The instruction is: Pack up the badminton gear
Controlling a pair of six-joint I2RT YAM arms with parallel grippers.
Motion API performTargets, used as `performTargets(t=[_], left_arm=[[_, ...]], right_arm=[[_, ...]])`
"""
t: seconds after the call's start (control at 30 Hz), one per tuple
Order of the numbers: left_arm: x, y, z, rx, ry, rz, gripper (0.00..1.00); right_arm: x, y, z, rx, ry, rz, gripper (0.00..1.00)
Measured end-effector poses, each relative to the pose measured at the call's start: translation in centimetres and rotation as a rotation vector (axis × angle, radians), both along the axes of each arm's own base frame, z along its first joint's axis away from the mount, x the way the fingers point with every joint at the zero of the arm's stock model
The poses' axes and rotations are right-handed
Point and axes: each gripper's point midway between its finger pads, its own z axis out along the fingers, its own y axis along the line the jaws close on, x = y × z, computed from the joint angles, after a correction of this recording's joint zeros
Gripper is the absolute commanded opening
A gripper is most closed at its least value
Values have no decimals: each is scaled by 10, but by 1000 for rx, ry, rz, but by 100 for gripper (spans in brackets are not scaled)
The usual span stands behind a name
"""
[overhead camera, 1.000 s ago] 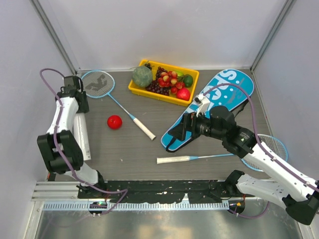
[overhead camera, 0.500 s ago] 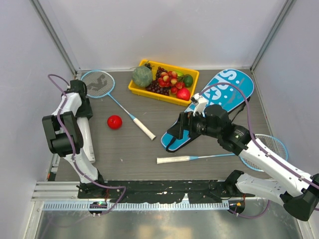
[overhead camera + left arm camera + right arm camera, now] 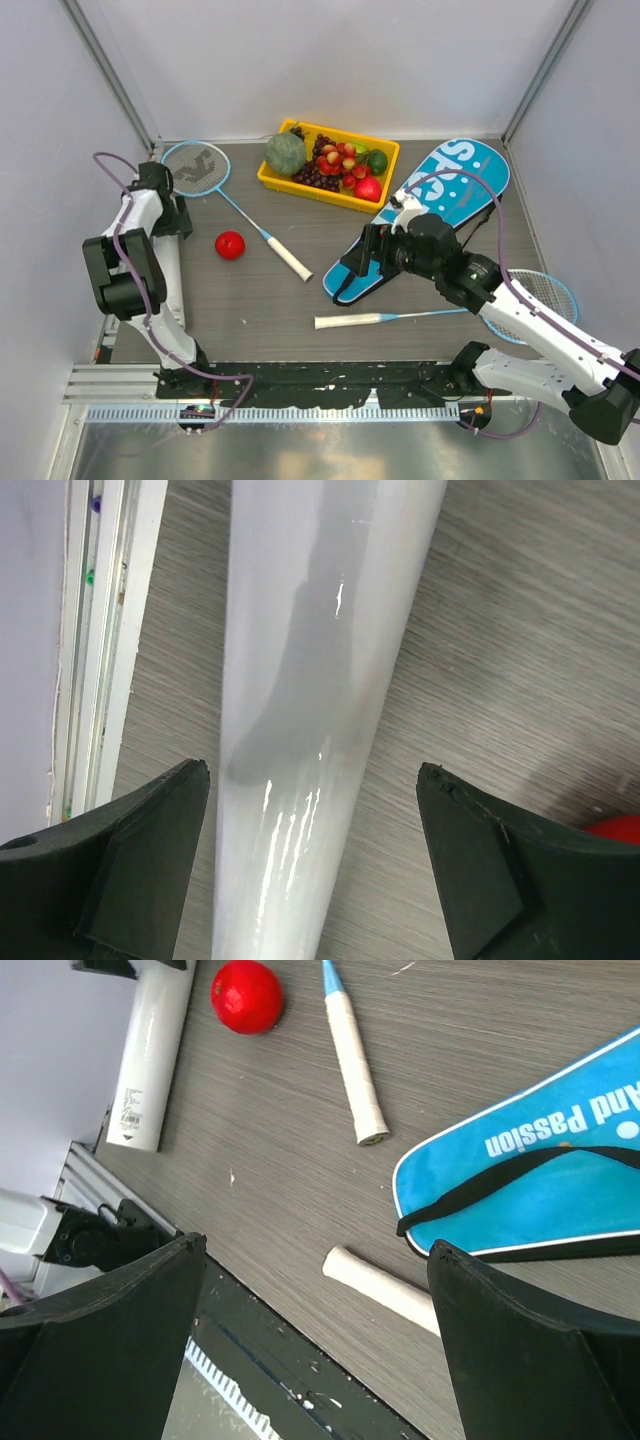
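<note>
The white tube [image 3: 168, 280] lies along the table's left edge. My left gripper [image 3: 172, 222] is open over its far end, and the tube [image 3: 310, 680] shows between the spread jaws of the gripper [image 3: 312, 772], untouched. One light-blue racket [image 3: 197, 167] lies at the back left, its white handle [image 3: 355, 1070] pointing to the middle. The second racket [image 3: 540, 293] lies at the right, its handle [image 3: 385, 1285] near the front. The blue "SPORT" bag [image 3: 430, 205] lies right of centre. My right gripper [image 3: 368, 250] is open and empty above the bag's narrow end [image 3: 540, 1180]. No shuttlecocks are in view.
A red ball [image 3: 230, 245] sits left of centre, also in the right wrist view [image 3: 247, 995]. A yellow tray [image 3: 270, 176] of fruit stands at the back. White walls close the left, right and back sides. The black rail runs along the front edge.
My left arm has lowered its gripper over the tube's far end. My right gripper has shifted slightly over the bag's narrow end.
</note>
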Motion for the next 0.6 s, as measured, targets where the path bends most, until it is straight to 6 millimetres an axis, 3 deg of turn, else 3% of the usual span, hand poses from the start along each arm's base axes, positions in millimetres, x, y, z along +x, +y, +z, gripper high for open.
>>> performTargets(t=[0.13,0.37,0.47,0.6], left_arm=[[4,-5,27,-12,-88,-3,90],[2,-14,110,4,-360,-37,89],[-1,-26,142,-18,-472,-78,85],[-6,-61,175,-71,-607,-189,84]], right_arm=[[6,-9,-9,-17,15,-76,95],[16,-31,-43,-74,67,-239,95],[20,-43,-57,-97,90,-314,96],[25,-59,-75,-123,141,-425,96]])
